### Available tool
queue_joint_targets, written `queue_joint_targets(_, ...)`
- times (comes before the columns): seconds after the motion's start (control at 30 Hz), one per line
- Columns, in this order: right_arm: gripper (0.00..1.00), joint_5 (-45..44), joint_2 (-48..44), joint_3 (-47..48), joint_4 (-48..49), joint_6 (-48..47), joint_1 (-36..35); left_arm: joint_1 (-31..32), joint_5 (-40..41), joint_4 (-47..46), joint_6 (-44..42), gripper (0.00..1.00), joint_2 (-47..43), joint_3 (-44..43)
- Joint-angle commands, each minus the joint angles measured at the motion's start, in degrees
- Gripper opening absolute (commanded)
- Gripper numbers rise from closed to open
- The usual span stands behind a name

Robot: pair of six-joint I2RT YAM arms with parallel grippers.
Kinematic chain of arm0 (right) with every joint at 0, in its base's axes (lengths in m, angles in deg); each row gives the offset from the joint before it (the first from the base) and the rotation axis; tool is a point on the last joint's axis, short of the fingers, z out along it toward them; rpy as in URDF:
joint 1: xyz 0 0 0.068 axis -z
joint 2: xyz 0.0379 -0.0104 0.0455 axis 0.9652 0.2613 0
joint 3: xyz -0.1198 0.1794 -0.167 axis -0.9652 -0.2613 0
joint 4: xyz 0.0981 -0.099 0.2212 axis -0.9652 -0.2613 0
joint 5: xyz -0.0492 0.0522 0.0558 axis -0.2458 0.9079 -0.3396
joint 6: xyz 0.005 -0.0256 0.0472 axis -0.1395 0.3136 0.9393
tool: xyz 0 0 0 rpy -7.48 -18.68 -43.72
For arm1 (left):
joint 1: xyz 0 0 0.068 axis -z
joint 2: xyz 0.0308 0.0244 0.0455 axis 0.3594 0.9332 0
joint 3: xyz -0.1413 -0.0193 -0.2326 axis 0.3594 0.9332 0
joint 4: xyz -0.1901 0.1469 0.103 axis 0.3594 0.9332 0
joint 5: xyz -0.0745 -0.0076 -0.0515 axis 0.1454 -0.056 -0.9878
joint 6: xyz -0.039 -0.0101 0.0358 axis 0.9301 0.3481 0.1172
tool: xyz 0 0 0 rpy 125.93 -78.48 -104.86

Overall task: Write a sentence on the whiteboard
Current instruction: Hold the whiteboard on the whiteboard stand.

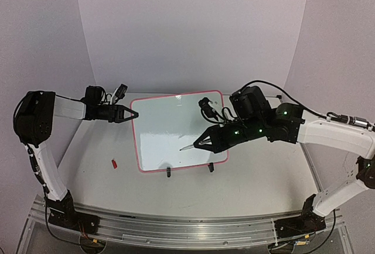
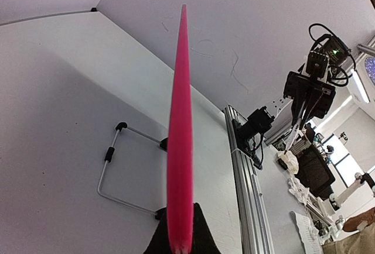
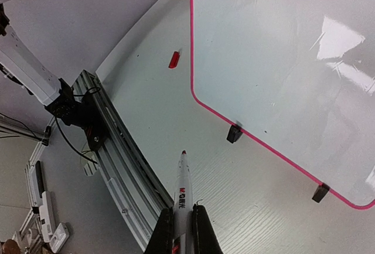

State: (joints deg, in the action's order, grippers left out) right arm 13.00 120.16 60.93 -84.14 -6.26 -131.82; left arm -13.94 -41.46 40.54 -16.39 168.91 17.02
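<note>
Two clip feet (image 1: 168, 172) line the upright whiteboard's (image 1: 170, 125) bottom edge; left pincer (image 1: 135, 115) pinches its left rim, right pincer (image 1: 198, 144) pinches a leftward-pointing marker (image 1: 187, 147).

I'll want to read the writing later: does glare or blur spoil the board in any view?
Top view: whiteboard unevenly lit, bright glare on its lower half. Right wrist view: bright glare patches on its right part; marker sharp. Left wrist view: seen edge-on, its frame a blurred pink streak.

Whiteboard (image 1: 170, 131), glossy white, pink frame, two black feet on bottom edge, mid-table
</note>
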Motion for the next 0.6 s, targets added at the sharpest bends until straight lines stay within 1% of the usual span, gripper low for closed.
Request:
queue_joint_targets(0.0, 0.00, -9.59, 5.51, 6.88, 4.04, -8.92, -3.54, 2.40, 2.28, 4.26, -8.39, 0.00, -1.06, 0.66)
queue_joint_targets(0.1, 0.00, -19.14, 11.75, 12.30, 5.95, -15.91, -8.91, 2.45, 2.70, 5.76, -9.01, 0.00, -1.07, -0.04)
queue_joint_targets(0.23, 0.00, -29.26, 19.25, 18.12, 11.00, -19.82, -12.10, 2.38, 2.94, 9.60, -11.00, 0.00, -1.31, -1.16)
queue_joint_targets(0.3, 0.00, -33.93, 22.59, 21.72, 11.49, -21.52, -13.10, 2.58, 3.67, 11.53, -11.96, 0.00, -1.49, -1.91)
queue_joint_targets(0.47, 0.00, -41.10, 29.13, 28.80, 11.75, -21.13, -13.74, 2.82, 7.02, 16.59, -15.08, 0.00, -1.56, -3.78)
queue_joint_targets(0.57, 0.00, -43.88, 31.98, 31.85, 11.78, -21.61, -13.70, 2.94, 6.69, 19.65, -16.80, 0.00, -0.68, -5.24)
